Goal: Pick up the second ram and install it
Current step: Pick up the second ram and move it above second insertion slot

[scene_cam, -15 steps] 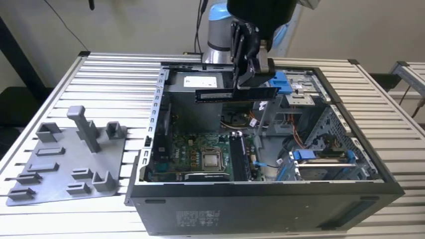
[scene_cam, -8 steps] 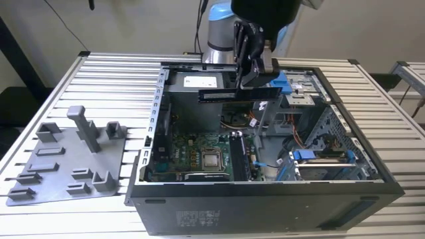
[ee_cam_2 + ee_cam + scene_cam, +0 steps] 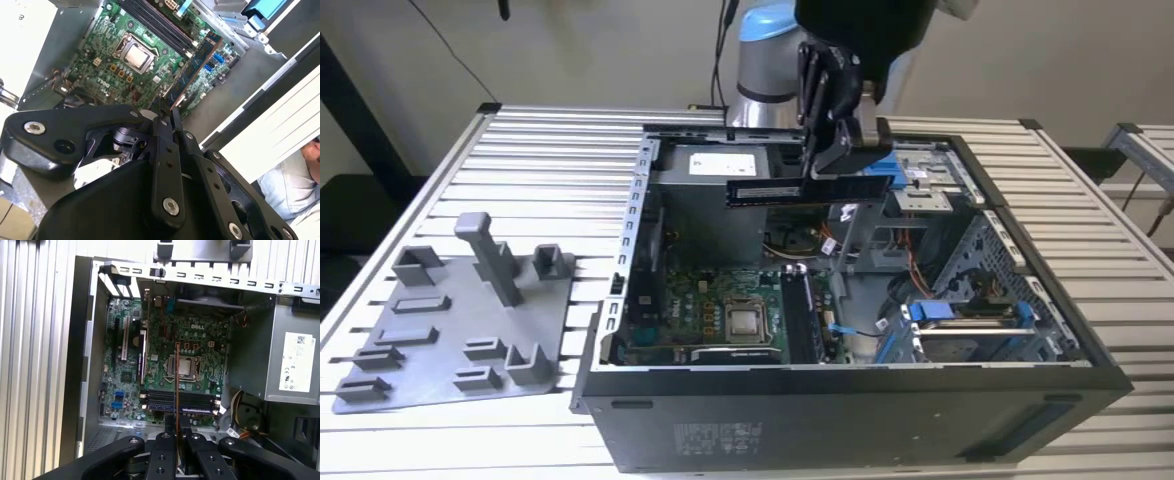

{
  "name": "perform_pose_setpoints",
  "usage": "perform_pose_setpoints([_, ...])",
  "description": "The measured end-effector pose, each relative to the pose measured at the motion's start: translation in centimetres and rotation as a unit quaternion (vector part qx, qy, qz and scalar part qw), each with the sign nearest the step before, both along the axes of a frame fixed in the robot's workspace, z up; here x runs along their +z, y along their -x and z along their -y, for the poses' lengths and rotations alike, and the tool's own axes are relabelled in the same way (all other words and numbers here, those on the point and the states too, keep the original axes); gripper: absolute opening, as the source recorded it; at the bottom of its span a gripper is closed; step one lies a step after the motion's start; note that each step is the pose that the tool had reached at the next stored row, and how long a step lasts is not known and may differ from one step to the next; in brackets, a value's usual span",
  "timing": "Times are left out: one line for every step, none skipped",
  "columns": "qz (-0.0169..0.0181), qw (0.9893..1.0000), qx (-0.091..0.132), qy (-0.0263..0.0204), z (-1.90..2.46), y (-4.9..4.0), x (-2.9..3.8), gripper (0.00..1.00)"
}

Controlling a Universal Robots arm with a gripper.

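Second ram pinched in my closed gripper, held above the motherboard's memory slots, which I judge its long axis crosses

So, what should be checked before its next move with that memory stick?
1. Pincer shut on the ram: ok.
2. Ram hanging above the case, touching nothing but the pincer: ok.
3. Case open, board exposed: ok.
4. Ram parallel to the slots: not ok, it lies crosswise to them.
5. A slot free for it: cannot tell.
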State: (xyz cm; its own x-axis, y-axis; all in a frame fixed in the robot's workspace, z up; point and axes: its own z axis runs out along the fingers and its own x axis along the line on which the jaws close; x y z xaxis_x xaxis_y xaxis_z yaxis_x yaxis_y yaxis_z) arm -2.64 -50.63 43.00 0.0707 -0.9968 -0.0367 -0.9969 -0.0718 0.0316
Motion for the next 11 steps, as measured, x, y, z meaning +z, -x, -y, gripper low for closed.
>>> perform_pose_setpoints([0.0,1.0,0.0,0.0,0.0,-0.12,0.0,0.14])
perform_pose_setpoints([0.0,1.0,0.0,0.0,0.0,-0.24,0.0,0.14])
perform_pose_setpoints([0.0,1.0,0.0,0.0,0.0,-0.37,0.0,0.14])
perform_pose_setpoints([0.0,1.0,0.0,0.0,0.0,-0.49,0.0,0.14])
perform_pose_setpoints([0.0,1.0,0.0,0.0,0.0,-0.61,0.0,0.14])
perform_pose_setpoints([0.0,1.0,0.0,0.0,0.0,-0.73,0.0,0.14])
perform_pose_setpoints([0.0,1.0,0.0,0.0,0.0,-0.85,0.0,0.14])
perform_pose_setpoints([0.0,1.0,0.0,0.0,0.0,-0.96,0.0,0.14])
perform_pose_setpoints([0.0,1.0,0.0,0.0,0.0,-1.07,0.0,0.14])
perform_pose_setpoints([0.0,1.0,0.0,0.0,0.0,-1.17,0.0,0.14])
perform_pose_setpoints([0.0,1.0,0.0,0.0,0.0,-1.27,0.0,0.14])
